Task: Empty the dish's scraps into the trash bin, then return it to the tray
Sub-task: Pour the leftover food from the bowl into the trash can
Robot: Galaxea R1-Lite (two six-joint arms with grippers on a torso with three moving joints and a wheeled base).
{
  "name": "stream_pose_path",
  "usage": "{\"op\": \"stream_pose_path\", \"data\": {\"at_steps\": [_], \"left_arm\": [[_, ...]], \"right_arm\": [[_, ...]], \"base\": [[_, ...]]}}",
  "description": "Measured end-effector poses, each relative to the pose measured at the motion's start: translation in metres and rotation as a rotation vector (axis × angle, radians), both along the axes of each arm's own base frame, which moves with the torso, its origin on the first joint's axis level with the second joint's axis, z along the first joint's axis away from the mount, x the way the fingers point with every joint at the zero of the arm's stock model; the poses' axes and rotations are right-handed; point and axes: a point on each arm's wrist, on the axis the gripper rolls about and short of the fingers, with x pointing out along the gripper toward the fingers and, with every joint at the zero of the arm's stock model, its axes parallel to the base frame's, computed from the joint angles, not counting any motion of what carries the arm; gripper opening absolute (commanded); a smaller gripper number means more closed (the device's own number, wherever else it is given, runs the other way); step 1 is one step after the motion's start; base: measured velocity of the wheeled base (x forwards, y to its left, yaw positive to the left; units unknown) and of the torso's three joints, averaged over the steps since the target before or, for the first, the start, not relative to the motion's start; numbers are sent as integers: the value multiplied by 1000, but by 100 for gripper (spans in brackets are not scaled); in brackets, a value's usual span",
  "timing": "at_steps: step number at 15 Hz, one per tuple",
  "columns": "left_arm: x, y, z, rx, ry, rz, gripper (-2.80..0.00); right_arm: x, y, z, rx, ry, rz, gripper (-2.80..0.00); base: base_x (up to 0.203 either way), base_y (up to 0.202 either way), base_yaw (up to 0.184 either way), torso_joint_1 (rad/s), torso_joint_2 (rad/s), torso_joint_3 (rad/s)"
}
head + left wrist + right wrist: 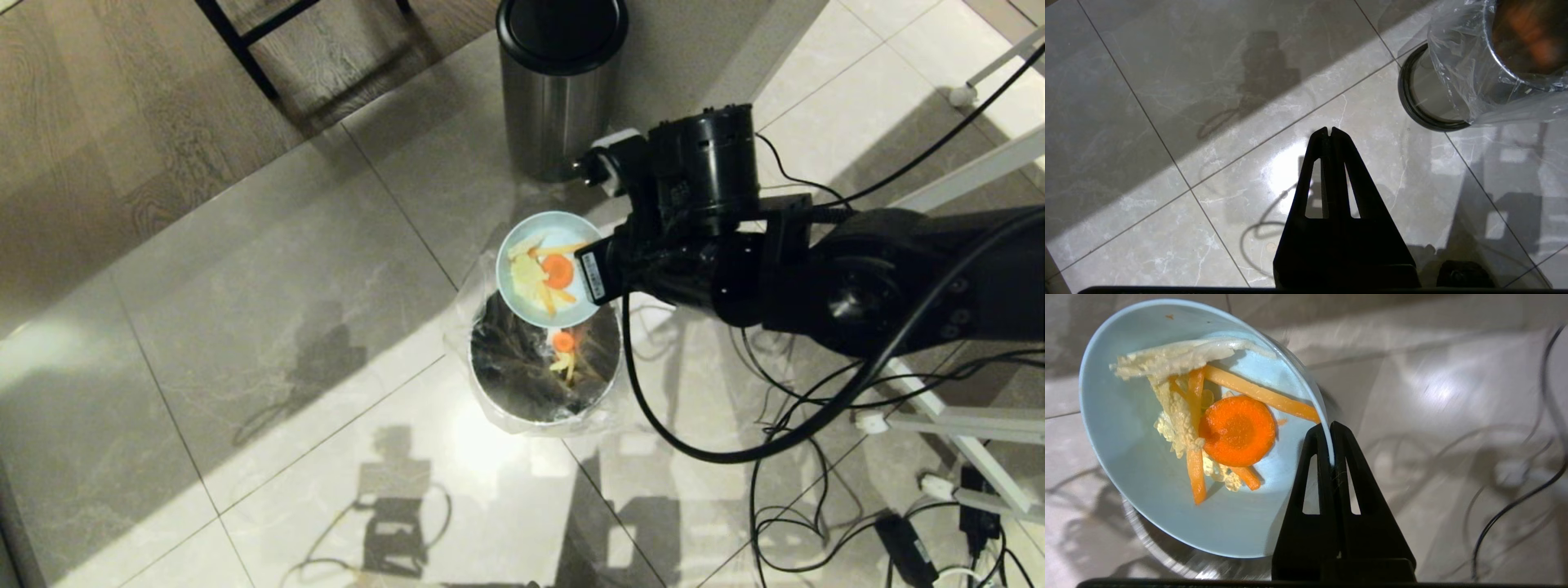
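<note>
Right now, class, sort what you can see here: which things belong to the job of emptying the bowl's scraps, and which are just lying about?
Part of the job:
- blue bowl, pinched at its rim by the right gripper
- carrot and vegetable scraps
- bag-lined metal bin

Just lying about:
- steel bin with black lid
- floor cables
- left gripper, idle, shut

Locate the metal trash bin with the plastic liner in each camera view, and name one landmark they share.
Head view: trash bin just below centre, on the floor, under the pale blue dish.
Left wrist view: upper right corner, bagged rim and wall.
Right wrist view: only a blurred rim sliver below the dish.
Shared landmark: the bin's crinkly clear liner.
</note>
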Motion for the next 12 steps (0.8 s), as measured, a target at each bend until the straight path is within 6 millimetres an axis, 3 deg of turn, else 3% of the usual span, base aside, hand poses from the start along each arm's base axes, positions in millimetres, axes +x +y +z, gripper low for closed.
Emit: {"op": "stream_pose_path", "data": {"at_steps": [7,12], "left_arm": [[0,0,0,0,0,0,-280],[0,0,0,0,0,0,-280]], "right_arm": [[4,14,2,-57,-351,51,-280],[-10,29,-9,-70,-441,99,-280]], "base": [[0,0,0,0,0,0],[0,0,0,0,0,0]]}}
